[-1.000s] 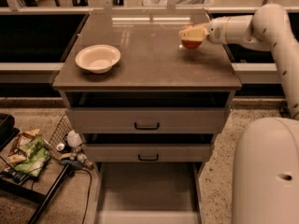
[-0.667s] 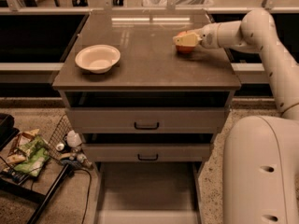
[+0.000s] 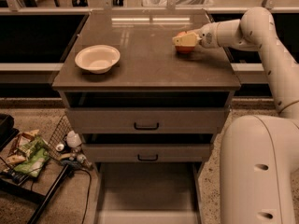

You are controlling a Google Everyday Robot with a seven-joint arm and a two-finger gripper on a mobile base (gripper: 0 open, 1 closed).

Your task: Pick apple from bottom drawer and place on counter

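Observation:
The apple (image 3: pixel 185 48) is small and red-orange, and rests on or just above the counter (image 3: pixel 145 59) near its right side. My gripper (image 3: pixel 183 40) reaches in from the right and is opening around the apple, its cream fingers covering most of it. The bottom drawer (image 3: pixel 147 192) is pulled out below the cabinet, and its flat floor shows nothing on it.
A cream bowl (image 3: pixel 97 58) sits on the counter's left side. Two upper drawers with black handles (image 3: pixel 146 126) are shut. A wire rack with packets and small bottles (image 3: pixel 44 150) lies on the floor at left. My white base (image 3: pixel 259 171) stands at right of the drawers.
My gripper has moved slightly left and lower with the apple, and is now opening.

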